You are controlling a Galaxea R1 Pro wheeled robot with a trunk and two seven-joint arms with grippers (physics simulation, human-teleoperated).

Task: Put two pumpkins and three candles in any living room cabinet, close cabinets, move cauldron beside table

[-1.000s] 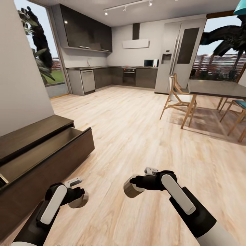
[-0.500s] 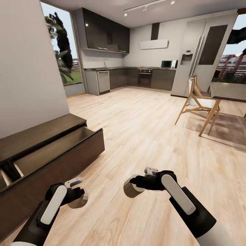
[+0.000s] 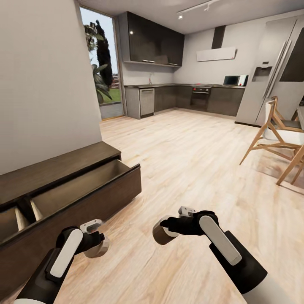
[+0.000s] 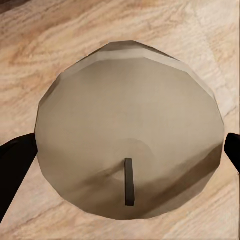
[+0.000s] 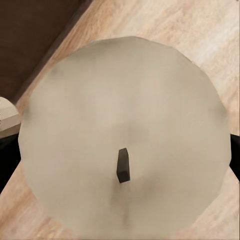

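While clamped, one candle (image 3: 161, 233) in each pincer, above floor (image 3: 185, 160)

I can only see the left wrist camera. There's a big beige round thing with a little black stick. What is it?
Observer: A candle, held in the left hand above the wood floor.
Operator: Is the other hand empty?
Observer: No, the right hand holds a second candle.
Operator: Where do they go?
Observer: Likely the cabinet on the robot's left. Its drawer is pulled open.
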